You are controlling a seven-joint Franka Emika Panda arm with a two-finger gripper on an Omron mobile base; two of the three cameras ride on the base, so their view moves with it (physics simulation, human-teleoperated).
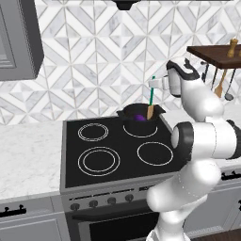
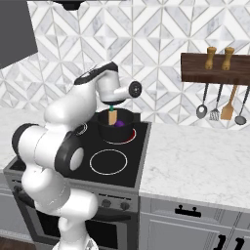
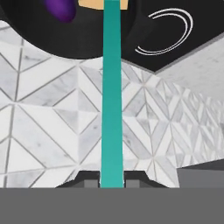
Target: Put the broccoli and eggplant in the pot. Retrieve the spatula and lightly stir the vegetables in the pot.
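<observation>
The black pot (image 1: 128, 113) stands on the stove's back right burner. My gripper (image 1: 153, 84) hangs above it, shut on the top of the spatula's thin teal handle (image 3: 111, 109). The spatula (image 1: 150, 106) hangs almost upright, with its yellow-orange blade (image 2: 113, 117) down inside the pot (image 2: 103, 126). The purple eggplant (image 1: 140, 117) lies in the pot beside the blade, and it is also seen from the right base (image 2: 119, 124) and from the hand (image 3: 61, 8). The broccoli is hidden. In the hand view the gripper (image 3: 111, 180) clamps the handle, with the pot (image 3: 35, 41) beyond it.
The black stovetop (image 1: 101, 160) has three free burner rings in front of and left of the pot. A wooden shelf (image 2: 215, 68) on the right wall carries two shakers, and several long-handled utensils (image 2: 227, 105) hang below it. White marble counter (image 2: 195, 161) lies to both sides.
</observation>
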